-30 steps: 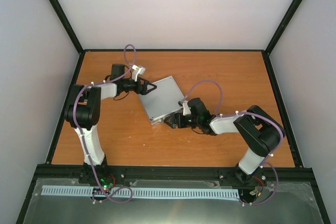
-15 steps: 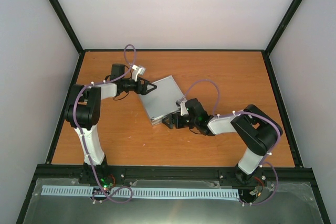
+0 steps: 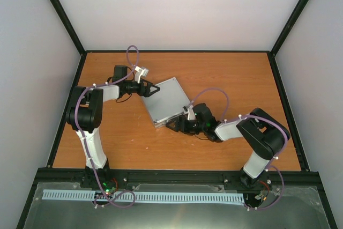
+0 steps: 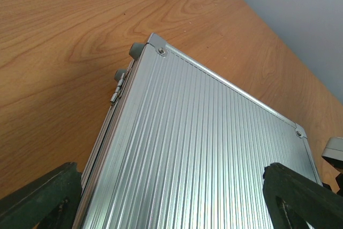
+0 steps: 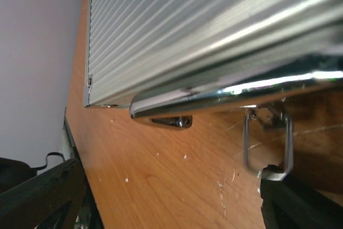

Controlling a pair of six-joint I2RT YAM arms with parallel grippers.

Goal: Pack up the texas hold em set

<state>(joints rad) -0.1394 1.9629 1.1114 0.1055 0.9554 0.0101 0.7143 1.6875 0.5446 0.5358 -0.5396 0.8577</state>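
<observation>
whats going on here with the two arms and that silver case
Two robot arms are packing up a poker set. The silver case lies shut and flat on the wooden table. The left gripper is open at the case's far-left corner, with the lid below its fingers. The right gripper is open at the near edge, by the metal handle and a latch. No chips or discs are visible outside the case.

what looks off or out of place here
Nothing spilled or damaged. The silver case lies shut but skewed to the table edges, and a wire latch loop by its handle seems to hang unfastened.
</observation>
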